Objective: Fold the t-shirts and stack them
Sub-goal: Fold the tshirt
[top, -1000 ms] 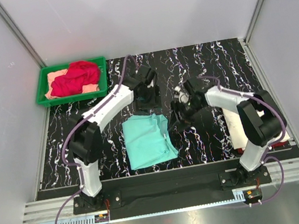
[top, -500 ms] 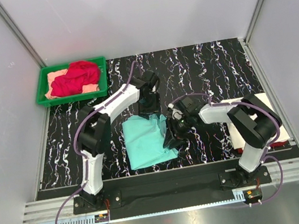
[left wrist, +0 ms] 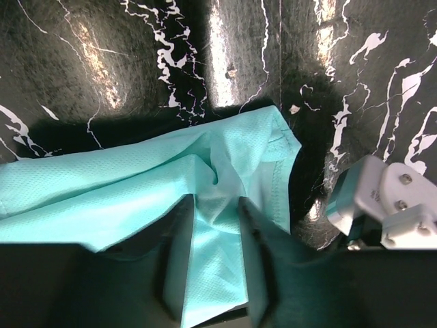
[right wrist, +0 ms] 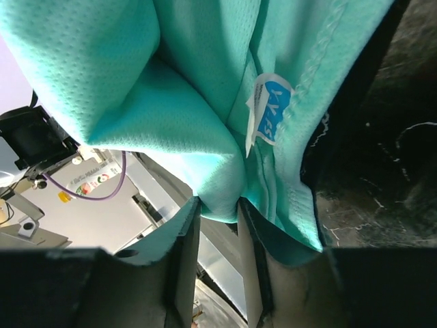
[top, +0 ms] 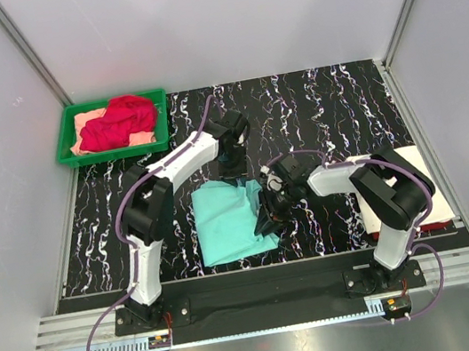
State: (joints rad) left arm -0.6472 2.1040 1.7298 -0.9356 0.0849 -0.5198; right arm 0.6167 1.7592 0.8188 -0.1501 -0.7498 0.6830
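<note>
The mint-teal t-shirt (top: 227, 223) lies at frame centre on the black marbled table (top: 340, 104). The left gripper (left wrist: 217, 219) pinches its upper edge, and the right gripper (right wrist: 218, 212) clamps its right edge.

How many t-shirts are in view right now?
5: teal t-shirt mid-table; red t-shirt and peach t-shirt in the green tray; cream-white t-shirt at right, with another red t-shirt showing beneath it. More may be hidden.
</note>
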